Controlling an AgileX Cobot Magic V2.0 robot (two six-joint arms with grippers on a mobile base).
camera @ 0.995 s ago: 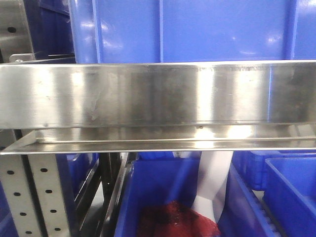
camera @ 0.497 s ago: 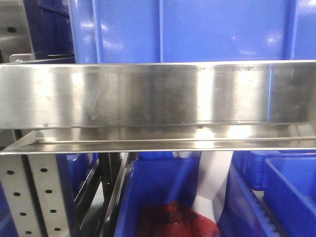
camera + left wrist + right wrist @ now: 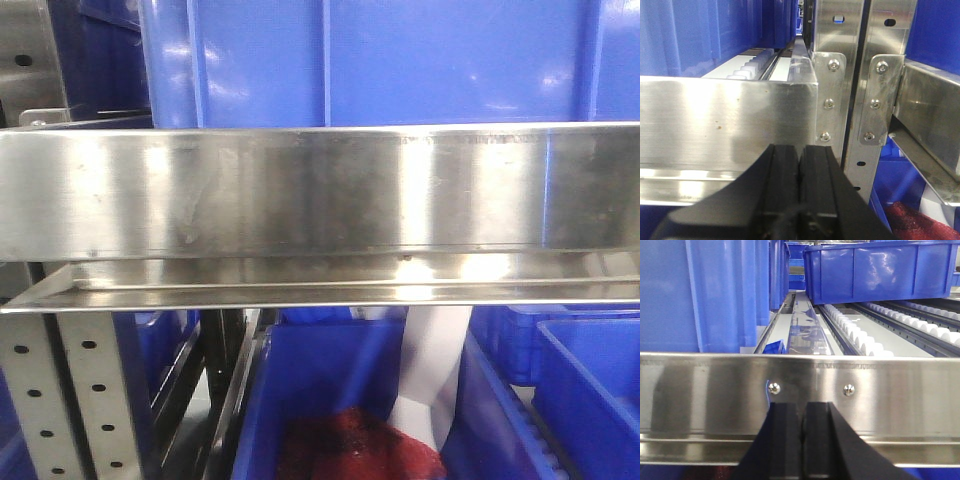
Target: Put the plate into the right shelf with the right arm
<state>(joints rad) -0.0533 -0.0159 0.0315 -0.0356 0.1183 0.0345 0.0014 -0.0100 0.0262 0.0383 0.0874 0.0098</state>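
Observation:
The plate is out of view in every frame. The steel shelf's wide front rail fills the front view, with a perforated upright below left. My right gripper is shut and empty, its black fingers close in front of the shelf rail, near two rivets. My left gripper is shut and empty, in front of a steel rail beside bolted uprights.
Blue plastic bins stand on the shelf above the rail, and more sit below. One lower bin holds red cloth and a white strip. White roller tracks run back between bins in the right wrist view.

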